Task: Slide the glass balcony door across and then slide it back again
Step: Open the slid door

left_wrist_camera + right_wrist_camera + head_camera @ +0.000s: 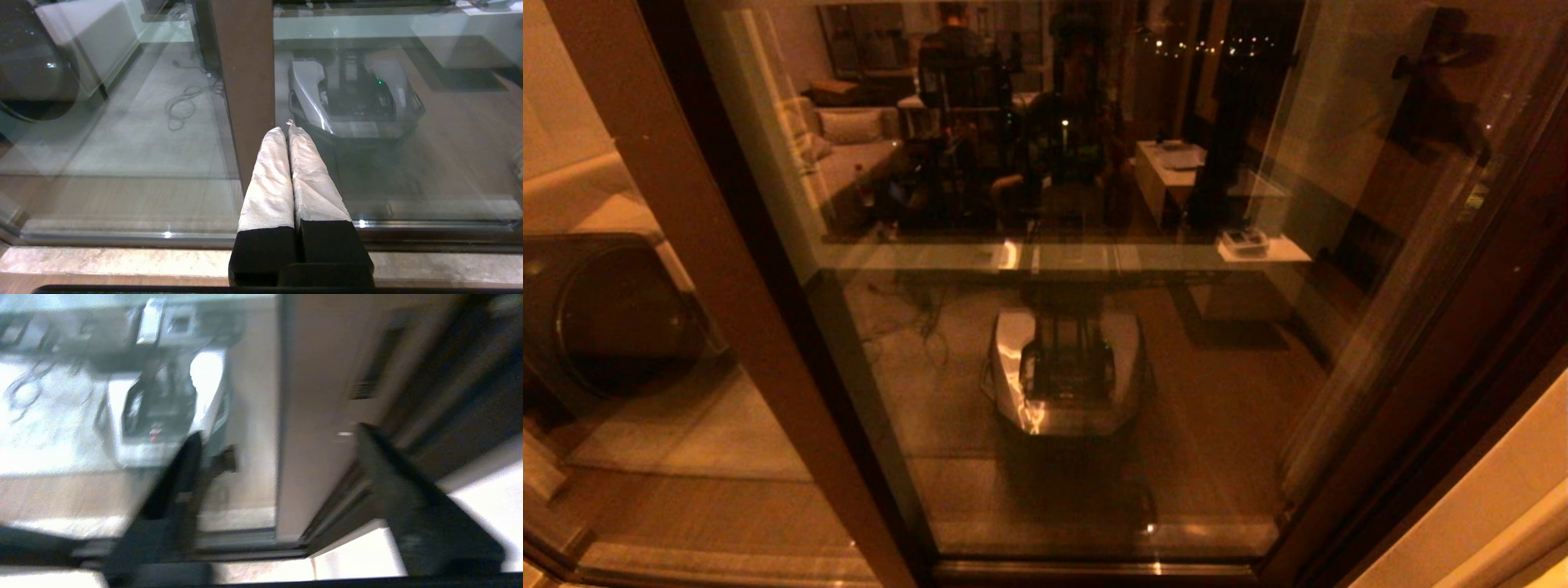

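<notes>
Spread wide, the jaws of the right gripper [278, 437] hang empty before the tall reflective glass balcony door in its dark brown frame [1054, 327], pointed toward its vertical stile with the narrow recessed handle slot [378, 363]. That stile sits closed against the outer frame, with a pale wall just beyond, so room there is tight. If the fingers miss the shallow slot, they could skid on the stile or strike glass. Parked low, the left gripper [291, 126] has its jaws pressed together near the plain lighter-brown stile [245, 81].
</notes>
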Controlling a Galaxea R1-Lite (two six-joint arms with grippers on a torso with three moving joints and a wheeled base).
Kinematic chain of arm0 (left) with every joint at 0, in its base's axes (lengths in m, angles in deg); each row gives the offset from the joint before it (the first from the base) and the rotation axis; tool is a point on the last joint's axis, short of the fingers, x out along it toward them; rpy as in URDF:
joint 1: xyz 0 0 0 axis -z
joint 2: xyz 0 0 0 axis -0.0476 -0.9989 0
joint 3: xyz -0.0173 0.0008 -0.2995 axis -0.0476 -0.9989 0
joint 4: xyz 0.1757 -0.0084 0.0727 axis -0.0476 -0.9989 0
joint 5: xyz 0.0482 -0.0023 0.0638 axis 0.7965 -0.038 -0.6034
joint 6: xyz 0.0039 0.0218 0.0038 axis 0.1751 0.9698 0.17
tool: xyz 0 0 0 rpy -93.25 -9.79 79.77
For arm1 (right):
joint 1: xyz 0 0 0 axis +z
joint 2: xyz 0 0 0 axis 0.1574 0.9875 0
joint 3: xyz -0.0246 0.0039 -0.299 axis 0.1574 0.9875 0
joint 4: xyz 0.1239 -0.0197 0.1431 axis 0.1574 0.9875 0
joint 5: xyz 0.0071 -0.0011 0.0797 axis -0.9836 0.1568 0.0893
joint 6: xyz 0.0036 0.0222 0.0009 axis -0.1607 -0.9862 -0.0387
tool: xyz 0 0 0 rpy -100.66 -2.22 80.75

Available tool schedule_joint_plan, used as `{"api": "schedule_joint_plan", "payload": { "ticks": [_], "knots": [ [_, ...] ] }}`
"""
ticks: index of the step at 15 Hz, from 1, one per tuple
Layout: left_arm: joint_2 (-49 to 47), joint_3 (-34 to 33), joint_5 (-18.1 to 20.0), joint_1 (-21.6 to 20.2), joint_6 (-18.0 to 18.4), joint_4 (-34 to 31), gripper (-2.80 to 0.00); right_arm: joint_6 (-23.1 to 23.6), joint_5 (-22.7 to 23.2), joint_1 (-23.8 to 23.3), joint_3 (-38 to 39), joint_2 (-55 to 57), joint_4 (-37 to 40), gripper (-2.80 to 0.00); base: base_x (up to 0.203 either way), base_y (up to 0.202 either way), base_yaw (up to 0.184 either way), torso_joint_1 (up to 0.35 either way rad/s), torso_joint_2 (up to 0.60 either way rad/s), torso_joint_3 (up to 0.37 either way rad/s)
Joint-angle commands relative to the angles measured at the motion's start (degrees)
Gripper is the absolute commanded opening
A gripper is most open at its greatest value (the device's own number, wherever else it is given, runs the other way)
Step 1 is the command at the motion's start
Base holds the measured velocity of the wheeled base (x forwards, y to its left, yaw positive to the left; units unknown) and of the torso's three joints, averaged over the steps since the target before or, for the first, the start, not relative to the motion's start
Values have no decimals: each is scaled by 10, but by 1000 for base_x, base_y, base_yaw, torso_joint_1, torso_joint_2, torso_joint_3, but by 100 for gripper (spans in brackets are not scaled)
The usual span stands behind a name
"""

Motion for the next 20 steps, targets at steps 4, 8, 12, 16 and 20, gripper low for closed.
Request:
{"api": "schedule_joint_plan", "payload": {
  "ticks": [4, 8, 12, 16, 20],
  "knots": [
    [0, 0, 0, 0, 0, 0, -280, 1, -63, -18, -17, -8, 0, -280, 0, 0, 0, 0, 0, 0],
    [0, 0, 0, 0, 0, 0, -280, 14, -153, -9, -39, 24, 0, -280, 0, 0, 0, 0, 0, 0],
    [0, 0, 0, 0, 0, 0, -280, 13, -190, 6, -62, 69, -17, -280, 0, 0, 0, 0, 0, 0],
    [0, 0, 0, 0, 0, 0, -280, 10, -216, 6, -78, 106, -64, -280, 0, 0, 0, 0, 0, 0],
    [0, 0, 0, 0, 0, 0, -280, 10, -216, 6, -89, 119, -65, -280, 0, 0, 0, 0, 0, 0]
  ]
}}
